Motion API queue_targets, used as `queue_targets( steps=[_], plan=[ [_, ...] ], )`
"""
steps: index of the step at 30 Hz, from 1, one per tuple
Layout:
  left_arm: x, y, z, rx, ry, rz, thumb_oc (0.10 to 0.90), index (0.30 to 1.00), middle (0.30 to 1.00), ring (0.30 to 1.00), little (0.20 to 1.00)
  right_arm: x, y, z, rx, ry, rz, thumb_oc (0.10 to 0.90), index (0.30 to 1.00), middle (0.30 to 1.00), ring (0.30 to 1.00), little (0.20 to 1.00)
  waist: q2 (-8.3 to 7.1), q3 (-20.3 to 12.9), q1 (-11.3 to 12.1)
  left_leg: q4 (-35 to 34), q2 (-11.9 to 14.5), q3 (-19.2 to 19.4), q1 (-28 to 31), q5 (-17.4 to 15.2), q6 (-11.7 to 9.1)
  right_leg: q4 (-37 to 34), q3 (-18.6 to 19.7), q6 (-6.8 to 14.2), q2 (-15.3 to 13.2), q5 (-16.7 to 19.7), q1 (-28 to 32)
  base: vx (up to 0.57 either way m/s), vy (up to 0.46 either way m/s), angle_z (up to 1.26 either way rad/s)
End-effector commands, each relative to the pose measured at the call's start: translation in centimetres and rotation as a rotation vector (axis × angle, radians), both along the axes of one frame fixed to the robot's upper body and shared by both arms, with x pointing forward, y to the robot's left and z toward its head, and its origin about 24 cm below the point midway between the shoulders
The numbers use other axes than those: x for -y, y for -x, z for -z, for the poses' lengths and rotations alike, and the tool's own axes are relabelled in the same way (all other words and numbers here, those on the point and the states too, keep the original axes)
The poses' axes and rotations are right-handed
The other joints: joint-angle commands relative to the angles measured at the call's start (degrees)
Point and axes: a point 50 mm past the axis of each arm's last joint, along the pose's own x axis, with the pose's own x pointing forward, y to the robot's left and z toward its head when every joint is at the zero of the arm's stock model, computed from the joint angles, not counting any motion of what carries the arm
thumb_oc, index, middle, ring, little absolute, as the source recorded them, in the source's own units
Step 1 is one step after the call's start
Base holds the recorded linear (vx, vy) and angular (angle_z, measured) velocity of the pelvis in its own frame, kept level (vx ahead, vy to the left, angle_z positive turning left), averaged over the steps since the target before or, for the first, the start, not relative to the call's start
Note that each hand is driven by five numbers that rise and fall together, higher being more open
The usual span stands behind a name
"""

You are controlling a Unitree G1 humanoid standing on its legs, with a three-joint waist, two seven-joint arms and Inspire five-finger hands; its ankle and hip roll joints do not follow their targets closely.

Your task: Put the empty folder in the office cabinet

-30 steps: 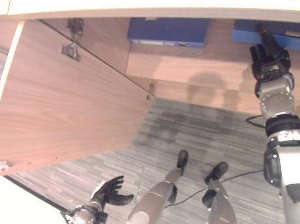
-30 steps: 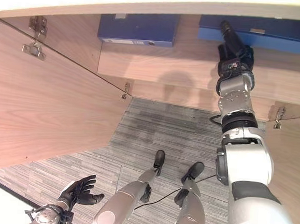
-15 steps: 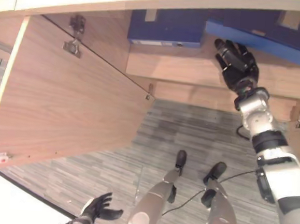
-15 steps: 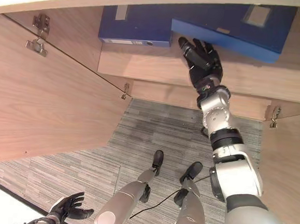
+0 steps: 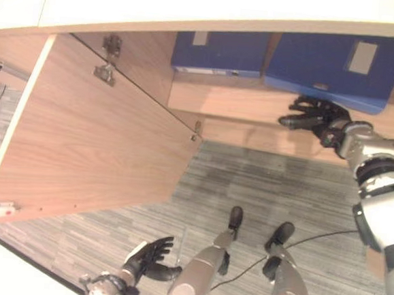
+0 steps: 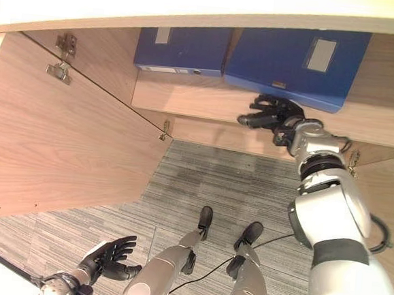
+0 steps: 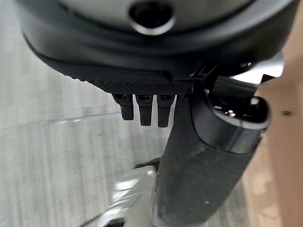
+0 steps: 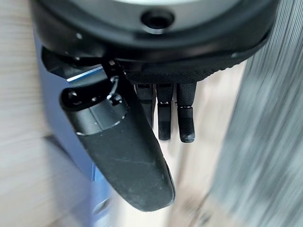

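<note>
Blue folder [image 6: 292, 59], pale label on its face, lies tilted on the cabinet shelf [image 6: 187, 99] at 1 o'clock, just beside a second blue folder [image 6: 184, 49]. Right hand [image 6: 271, 114] held just below its front edge, fingers spread, holding nothing. Left hand [image 6: 106, 258] at 7 o'clock, low over carpet [image 6: 208, 176], fingers relaxed apart. Cabinet door [image 6: 54, 143] stands open.

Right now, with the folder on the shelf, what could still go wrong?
1. The angled folder sits skewed, its corner near the shelf edge; it may slip out.
2. The right hand, open just below that corner, could catch it on withdrawal.
3. It leans against the other folder and might shift it.
</note>
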Motion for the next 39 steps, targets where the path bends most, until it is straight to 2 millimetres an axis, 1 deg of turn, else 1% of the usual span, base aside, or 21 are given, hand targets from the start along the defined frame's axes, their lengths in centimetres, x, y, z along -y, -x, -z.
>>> queue_targets(
  steps=[1, 2, 3, 4, 6, 8, 11, 16, 18, 21, 22, 24, 25, 26, 27, 28, 29, 30, 34, 36, 39],
  plan=[
    [-3.9, 4.7, 2.4, -0.210, -0.124, -0.099, 0.800, 0.900, 0.900, 0.900, 0.900, 4.9, 1.8, -1.9, -0.059, 0.316, 0.189, 0.800, 0.900, 0.900, 0.900, 0.900, -1.80, 1.09, -0.61, -1.51, -1.72, 0.14, 2.90, -7.70, -1.54, -9.77, -0.06, 4.55, 2.38, -1.19, 6.79, 0.00, 0.000, 0.00],
    [-4.0, 5.2, 3.5, -0.246, -0.157, -0.124, 0.800, 0.900, 0.900, 0.900, 0.900, 4.9, 1.7, -2.6, -0.008, 0.316, 0.223, 0.800, 0.900, 0.900, 0.900, 0.900, -1.92, 1.23, -0.79, -1.51, -1.73, 0.09, 2.78, -7.69, -1.54, -9.87, 0.05, 4.55, 2.43, -1.13, 6.72, 0.00, 0.000, 0.00],
    [-4.3, 5.5, 4.1, -0.275, -0.190, -0.135, 0.800, 0.900, 0.900, 0.900, 0.900, 5.4, 1.9, -3.3, 0.022, 0.307, 0.264, 0.800, 0.900, 0.900, 0.900, 0.900, -2.06, 1.12, -0.82, -1.51, -1.76, 0.03, 2.71, -7.66, -1.61, -9.98, 0.18, 4.59, 2.44, -1.09, 6.68, -0.01, 0.013, -0.04],
    [-4.7, 5.7, 4.5, -0.290, -0.207, -0.167, 0.800, 0.900, 0.900, 0.900, 0.900, 5.7, 2.0, -4.7, 0.079, 0.300, 0.293, 0.800, 0.900, 0.900, 0.900, 0.900, -2.04, 1.02, -0.62, -1.51, -1.82, 0.13, 2.58, -7.62, -1.68, -10.12, 0.25, 4.66, 2.44, -0.92, 6.60, -0.01, 0.020, -0.04],
    [-4.6, 6.1, 4.9, -0.290, -0.209, -0.224, 0.800, 0.900, 0.900, 0.900, 0.900, 5.7, 2.1, -6.6, 0.176, 0.276, 0.326, 0.800, 0.900, 0.900, 0.900, 0.900, -1.85, 1.23, -0.56, -1.51, -1.87, 0.29, 2.42, -7.57, -1.74, -10.39, 0.58, 4.80, 2.50, -0.57, 6.41, 0.00, 0.000, 0.00],
    [-4.5, 6.4, 5.3, -0.298, -0.206, -0.255, 0.800, 0.900, 0.900, 0.900, 0.900, 5.4, 2.0, -7.6, 0.223, 0.295, 0.324, 0.800, 0.900, 0.900, 0.900, 0.900, -1.75, 1.40, -0.57, -1.51, -1.94, 0.43, 2.24, -7.51, -1.76, -10.61, 0.80, 4.81, 2.54, -0.37, 6.22, -0.01, 0.023, -0.07],
    [-4.7, 6.0, 5.5, -0.291, -0.225, -0.297, 0.800, 0.900, 0.900, 0.900, 0.900, 3.8, 1.5, -9.7, 0.325, 0.320, 0.299, 0.800, 0.900, 0.900, 0.900, 0.900, -1.75, 1.67, -1.03, -1.51, -2.07, 0.71, 1.70, -7.43, -1.85, -11.15, 1.22, 4.81, 2.68, 0.03, 5.96, -0.01, 0.013, -0.16],
    [-4.8, 5.4, 5.6, -0.279, -0.244, -0.313, 0.800, 0.900, 0.900, 0.900, 0.900, 2.5, 1.2, -10.9, 0.415, 0.249, 0.277, 0.800, 0.900, 0.900, 0.900, 0.900, -1.71, 1.96, -1.45, -1.51, -2.13, 0.85, 1.42, -7.41, -1.88, -11.73, 1.64, 4.81, 2.90, 0.47, 5.72, 0.00, 0.004, -0.05],
    [-4.9, 5.2, 5.6, -0.281, -0.247, -0.314, 0.800, 0.900, 0.900, 0.900, 0.900, 1.7, 0.9, -10.8, 0.428, 0.192, 0.235, 0.800, 0.900, 0.900, 0.900, 0.900, -1.75, 2.02, -1.56, -1.51, -2.10, 0.85, 1.34, -7.38, -1.92, -11.95, 1.81, 4.77, 3.01, 0.57, 5.65, 0.00, -0.002, -0.02],
    [-5.1, 5.2, 5.7, -0.295, -0.254, -0.308, 0.800, 0.900, 0.900, 0.900, 0.900, -0.8, 0.1, -10.5, 0.437, 0.176, 0.115, 0.800, 0.900, 0.900, 0.900, 0.900, -2.14, 2.04, -1.71, -1.51, -1.97, 1.00, 1.24, -7.33, -2.02, -12.33, 1.98, 4.66, 3.22, 0.78, 5.63, 0.00, -0.007, -0.05],
    [-5.0, 5.2, 5.7, -0.295, -0.253, -0.308, 0.800, 0.900, 0.900, 0.900, 0.900, -0.8, 0.1, -10.4, 0.436, 0.176, 0.115, 0.800, 0.900, 0.900, 0.900, 0.900, -2.14, 2.04, -1.71, -1.51, -1.97, 1.01, 1.24, -7.33, -2.02, -12.35, 1.99, 4.65, 3.23, 0.79, 5.63, 0.00, -0.011, -0.06],
    [-5.0, 5.1, 5.6, -0.290, -0.252, -0.297, 0.800, 0.900, 0.900, 0.900, 0.900, -3.7, -0.6, -10.3, 0.425, 0.298, -0.011, 0.800, 0.900, 0.900, 0.900, 0.900, -2.66, 2.12, -1.92, -1.51, -1.89, 1.17, 1.20, -7.29, -2.01, -12.43, 2.12, 4.52, 3.36, 0.98, 5.61, 0.00, -0.011, -0.12],
    [-5.0, 5.2, 5.6, -0.287, -0.248, -0.301, 0.800, 0.900, 0.900, 0.900, 0.900, -4.7, -0.6, -10.6, 0.436, 0.371, -0.049, 0.800, 0.900, 0.900, 0.900, 0.900, -2.86, 2.19, -2.17, -1.51, -1.86, 1.24, 1.21, -7.28, -2.00, -12.42, 2.22, 4.48, 3.42, 1.03, 5.59, 0.00, -0.004, -0.20],
    [-5.0, 5.1, 5.6, -0.281, -0.249, -0.313, 0.800, 0.900, 0.900, 0.900, 0.900, -6.3, -0.6, -11.3, 0.485, 0.455, -0.094, 0.800, 0.900, 0.900, 0.900, 0.900, -3.19, 2.21, -2.43, -1.51, -1.85, 1.30, 1.21, -7.33, -1.97, -12.52, 2.33, 4.43, 3.49, 1.17, 5.53, 0.00, -0.003, -0.20],
    [-5.0, 5.1, 5.6, -0.281, -0.248, -0.313, 0.800, 0.900, 0.900, 0.900, 0.900, -6.3, -0.6, -11.3, 0.485, 0.455, -0.094, 0.800, 0.900, 0.900, 0.900, 0.900, -3.18, 2.21, -2.45, -1.51, -1.85, 1.30, 1.21, -7.33, -1.97, -12.52, 2.32, 4.43, 3.49, 1.17, 5.54, 0.00, 0.001, -0.13],
    [-5.1, 4.8, 5.6, -0.266, -0.262, -0.327, 0.800, 0.900, 0.900, 0.900, 0.900, -8.0, -0.2, -12.6, 0.570, 0.577, -0.130, 0.800, 0.900, 0.900, 0.900, 0.900, -3.45, 2.14, -2.60, -1.51, -1.84, 1.26, 1.11, -7.34, -1.95, -12.62, 2.27, 4.44, 3.54, 1.23, 5.44, 0.00, 0.001, -0.11],
    [-5.0, 4.8, 5.6, -0.266, -0.262, -0.327, 0.800, 0.900, 0.900, 0.900, 0.900, -8.0, -0.2, -12.6, 0.570, 0.578, -0.129, 0.800, 0.900, 0.900, 0.900, 0.900, -3.43, 2.15, -2.61, -1.51, -1.83, 1.25, 1.11, -7.34, -1.95, -12.61, 2.27, 4.44, 3.54, 1.23, 5.44, 0.01, 0.001, -0.10],
    [-4.9, 4.3, 5.5, -0.243, -0.278, -0.317, 0.800, 0.900, 0.900, 0.900, 0.900, -9.5, 0.3, -13.6, 0.654, 0.653, -0.168, 0.800, 0.900, 0.900, 0.900, 0.900, -3.66, 2.13, -2.83, -1.51, -1.80, 1.17, 1.06, -7.40, -1.94, -12.69, 2.26, 4.52, 3.56, 1.26, 5.39, 0.01, 0.001, -0.04],
    [-5.2, 3.7, 5.2, -0.210, -0.316, -0.309, 0.800, 0.900, 0.900, 0.900, 0.900, -11.4, 1.1, -15.5, 0.754, 0.801, -0.193, 0.800, 0.900, 0.900, 0.900, 0.900, -4.05, 2.05, -2.83, -1.51, -1.67, 1.04, 1.14, -7.36, -1.93, -12.68, 2.13, 4.48, 3.52, 1.15, 5.43, 0.00, -0.001, 0.02],
    [-5.2, 3.5, 5.2, -0.209, -0.324, -0.309, 0.800, 0.900, 0.900, 0.900, 0.900, -11.6, 1.0, -15.8, 0.753, 0.820, -0.179, 0.800, 0.900, 0.900, 0.900, 0.900, -4.29, 1.99, -2.76, -1.51, -1.63, 0.99, 1.19, -7.34, -1.95, -12.73, 2.03, 4.47, 3.54, 1.17, 5.58, 0.01, -0.008, 0.10],
    [-5.4, 3.5, 5.3, -0.221, -0.335, -0.317, 0.800, 0.900, 0.900, 0.900, 0.900, -12.0, 0.6, -16.0, 0.726, 0.789, -0.163, 0.800, 0.900, 0.900, 0.900, 0.900, -4.64, 1.89, -2.61, -1.51, -1.58, 0.87, 1.17, -7.25, -1.98, -12.91, 1.93, 4.40, 3.64, 1.31, 5.65, 0.00, -0.006, 0.08]
  ],
)
